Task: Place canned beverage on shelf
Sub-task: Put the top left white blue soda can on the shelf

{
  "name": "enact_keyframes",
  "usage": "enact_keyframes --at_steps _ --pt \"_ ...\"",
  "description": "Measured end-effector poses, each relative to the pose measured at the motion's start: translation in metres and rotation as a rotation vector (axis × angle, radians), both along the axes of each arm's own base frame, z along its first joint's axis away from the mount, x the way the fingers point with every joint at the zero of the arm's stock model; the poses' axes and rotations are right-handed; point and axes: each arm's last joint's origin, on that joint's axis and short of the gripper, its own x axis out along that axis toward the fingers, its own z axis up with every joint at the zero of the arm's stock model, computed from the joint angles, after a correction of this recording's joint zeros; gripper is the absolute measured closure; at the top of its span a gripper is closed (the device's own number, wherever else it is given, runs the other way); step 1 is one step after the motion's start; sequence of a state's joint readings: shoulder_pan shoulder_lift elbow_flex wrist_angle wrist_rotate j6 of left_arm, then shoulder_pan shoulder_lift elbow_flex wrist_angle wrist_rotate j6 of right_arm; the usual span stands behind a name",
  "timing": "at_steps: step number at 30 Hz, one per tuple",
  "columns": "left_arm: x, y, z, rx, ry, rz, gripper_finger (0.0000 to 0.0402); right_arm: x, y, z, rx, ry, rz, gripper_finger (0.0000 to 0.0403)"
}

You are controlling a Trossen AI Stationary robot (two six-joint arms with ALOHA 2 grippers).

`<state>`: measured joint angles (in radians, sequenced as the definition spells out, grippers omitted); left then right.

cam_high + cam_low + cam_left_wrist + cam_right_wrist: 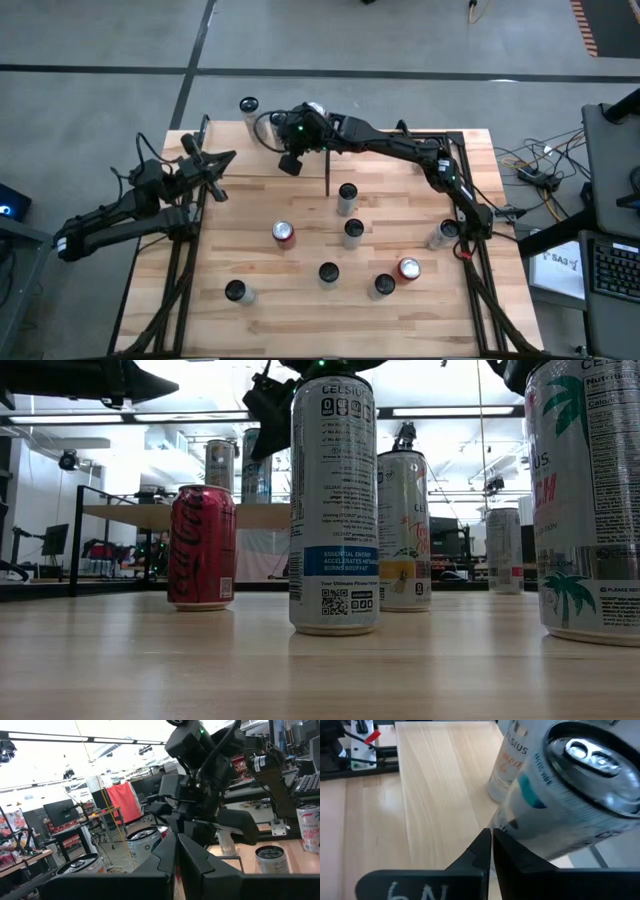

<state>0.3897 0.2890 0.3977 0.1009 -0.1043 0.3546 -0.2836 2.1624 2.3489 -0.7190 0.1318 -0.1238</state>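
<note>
My right gripper [291, 163] hangs over the shelf [240, 150] at the table's far left corner, its fingers pressed together and holding nothing, and two tall cans [248, 105] already stand upright near the shelf's far edge. The other cans stand upright on the table [300, 310] between its middle and near edge, so for my right arm they lie back toward the near side, the closest being a silver can [347, 198] just off the shelf's near edge. My left gripper [218, 173] waits, also pressed together and empty, at the shelf's left side (I judge the right arm better placed), and the shelf has bare wood enough for more cans.
</note>
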Motion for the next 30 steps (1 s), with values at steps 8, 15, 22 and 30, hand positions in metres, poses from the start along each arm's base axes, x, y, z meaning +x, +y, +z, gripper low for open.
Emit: enact_keyframes --at_steps 8,15,22,30 --pt "0.000 0.000 0.000 0.000 0.002 0.000 0.0402 0.000 -0.009 0.003 -0.011 -0.039 -0.017 0.0394" --pt "0.000 0.000 0.000 -0.001 0.002 0.000 0.0402 -0.001 -0.015 0.006 -0.014 -0.070 -0.034 0.0394" --pt "0.000 0.000 0.000 -0.001 0.002 0.000 0.0402 -0.002 -0.020 0.007 -0.019 -0.082 -0.048 0.0394" --pt "0.001 0.000 0.000 -0.002 0.004 0.000 0.0402 -0.003 -0.025 0.008 -0.045 -0.090 -0.071 0.0394"
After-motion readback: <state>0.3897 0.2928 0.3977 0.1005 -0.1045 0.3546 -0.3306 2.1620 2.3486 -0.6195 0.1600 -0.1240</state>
